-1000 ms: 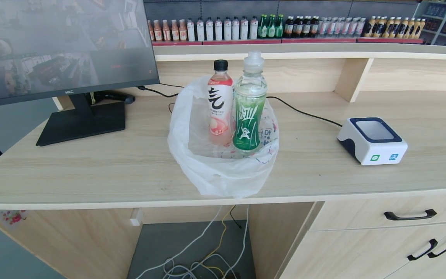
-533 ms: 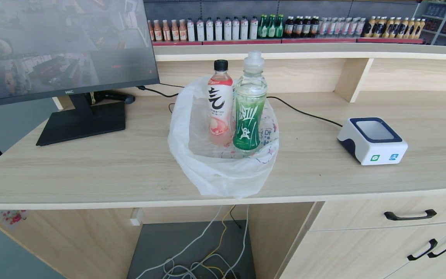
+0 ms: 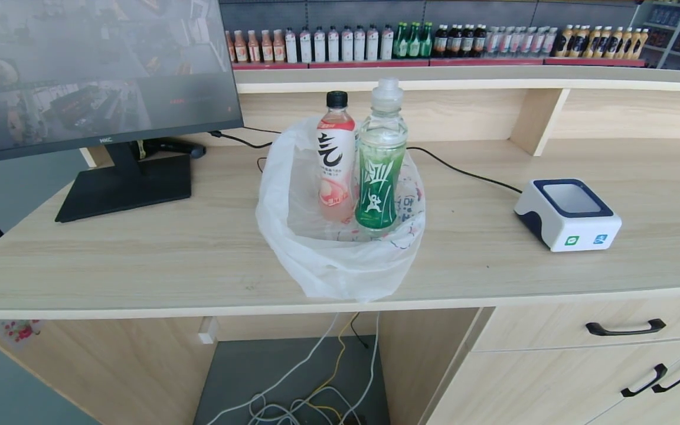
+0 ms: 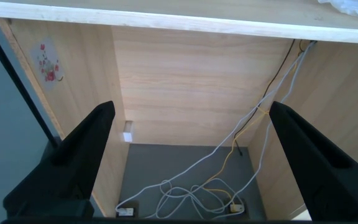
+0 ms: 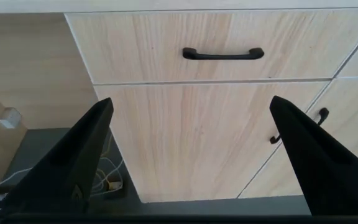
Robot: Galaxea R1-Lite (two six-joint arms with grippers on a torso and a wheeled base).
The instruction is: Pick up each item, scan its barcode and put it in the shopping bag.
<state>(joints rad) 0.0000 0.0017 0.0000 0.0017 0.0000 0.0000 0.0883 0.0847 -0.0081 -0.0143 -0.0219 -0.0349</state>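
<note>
A white plastic shopping bag [image 3: 340,260] sits open on the wooden counter [image 3: 139,254]. Inside it stand two bottles upright, side by side: a pink peach drink bottle [image 3: 335,159] with a black cap and a green-labelled clear bottle [image 3: 380,162] with a white cap. A white and navy barcode scanner [image 3: 567,213] rests on the counter to the right of the bag. My left gripper [image 4: 188,134] hangs open below the counter's edge, facing the knee space. My right gripper [image 5: 188,134] is open too, low down in front of the drawers.
A monitor [image 3: 89,65] on a black stand [image 3: 124,186] occupies the counter's left rear. A black cable [image 3: 464,172] runs from behind the bag to the scanner. Drawers with black handles [image 5: 222,54] lie under the counter's right side. Loose cables [image 4: 197,186] trail in the knee space.
</note>
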